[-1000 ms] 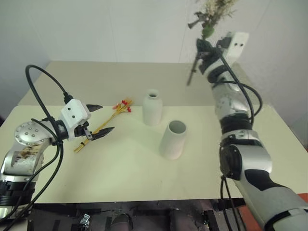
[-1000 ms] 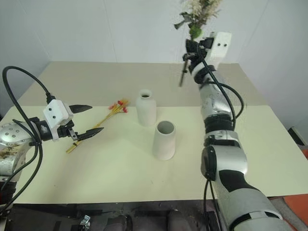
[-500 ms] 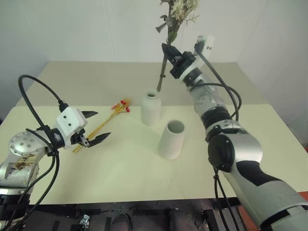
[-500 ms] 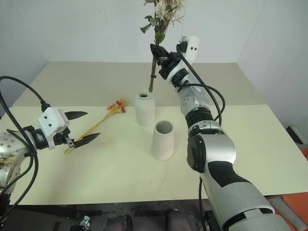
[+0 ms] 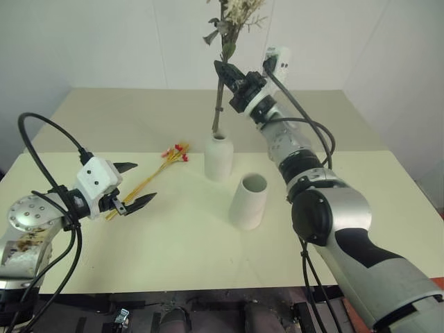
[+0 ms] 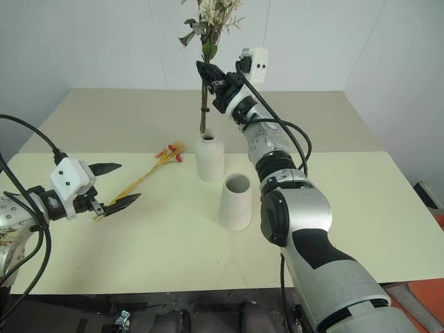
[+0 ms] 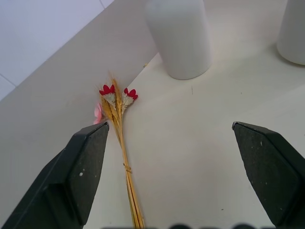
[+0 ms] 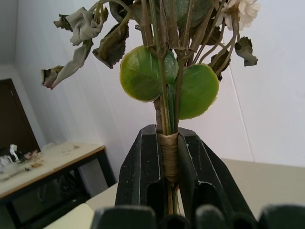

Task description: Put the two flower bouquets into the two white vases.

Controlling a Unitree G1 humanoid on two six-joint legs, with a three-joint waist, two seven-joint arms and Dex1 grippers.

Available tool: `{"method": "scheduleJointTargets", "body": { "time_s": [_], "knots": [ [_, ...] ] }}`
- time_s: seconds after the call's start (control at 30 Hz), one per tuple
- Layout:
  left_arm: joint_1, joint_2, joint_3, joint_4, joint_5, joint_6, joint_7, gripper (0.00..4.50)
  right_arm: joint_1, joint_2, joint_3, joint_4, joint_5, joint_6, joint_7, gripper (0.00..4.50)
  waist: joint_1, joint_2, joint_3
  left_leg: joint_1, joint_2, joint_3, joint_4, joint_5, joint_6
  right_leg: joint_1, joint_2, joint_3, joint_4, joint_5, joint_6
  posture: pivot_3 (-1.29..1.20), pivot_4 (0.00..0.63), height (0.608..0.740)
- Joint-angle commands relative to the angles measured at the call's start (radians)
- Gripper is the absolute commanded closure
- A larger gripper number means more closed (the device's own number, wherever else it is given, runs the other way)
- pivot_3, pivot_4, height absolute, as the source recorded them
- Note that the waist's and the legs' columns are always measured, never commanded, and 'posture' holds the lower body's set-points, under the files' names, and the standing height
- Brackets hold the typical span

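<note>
Your left gripper (image 5: 141,184) sits nearest, jaws spread wide and empty, hovering low over the table (image 5: 173,243). Just ahead of it, between the fingertips in the left wrist view, lies the thin yellow bundle (image 7: 120,143), flat, red tips pointing away toward the bottle vase (image 5: 218,157). Looks lined up for a pick, though nothing is touching yet. The cone vase (image 5: 248,201) stands off to the gripper's right, empty, mouth up, near the bottle vase but apart from it. Farther back, your right gripper (image 5: 225,71) is raised above the bottle vase, jaws pinched on the wrapped stems of the rose bouquet (image 5: 232,21), held upright so the stem ends hang right over the narrow neck; likely staged for a straight drop in. Can't tell whether the stem tips are already inside the neck or just above it. Bouquet top is cut off by the frame edge, so the roses aren't readable. A pink scrap beside the red tips is too small to identify.
</note>
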Motion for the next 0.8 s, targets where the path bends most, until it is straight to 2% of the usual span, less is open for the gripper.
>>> {"method": "scheduleJointTargets", "body": {
  "time_s": [0.03,0.33,0.73,0.8],
  "knots": [
    [0.009,0.018,0.053,-0.051,-0.017,0.005,0.008,0.00,-0.009,-0.011,0.000,-0.007,-0.019,-0.065,0.004,4.29,0.000,0.000,0.000,0.000,0.000,0.000,0.000,0.000,0.000,0.000,0.000,0.000,0.000,0.000,0.000,0.00,0.150,0.740],
    [0.003,0.019,0.048,-0.046,-0.014,0.008,0.002,0.00,0.011,-0.008,0.000,0.001,-0.047,-0.097,-0.005,4.29,0.000,0.000,0.000,0.000,0.000,0.000,0.000,0.000,0.000,0.000,0.000,0.000,0.000,0.000,0.000,0.00,0.150,0.740],
    [-0.029,0.012,0.027,0.003,-0.009,-0.030,-0.025,0.00,0.080,-0.024,-0.024,-0.042,-0.011,-0.089,0.132,0.10,0.000,0.000,0.000,0.000,0.000,0.000,0.000,0.000,0.000,0.000,0.000,0.000,0.000,0.000,0.000,0.00,0.150,0.740],
    [-0.042,0.008,0.020,0.014,-0.010,-0.036,-0.029,0.00,0.102,-0.022,-0.024,-0.062,-0.001,-0.091,0.158,0.02,0.000,0.000,0.000,0.000,0.000,0.000,0.000,0.000,0.000,0.001,0.000,0.000,0.000,0.000,0.000,0.00,0.150,0.740]
  ]
}}
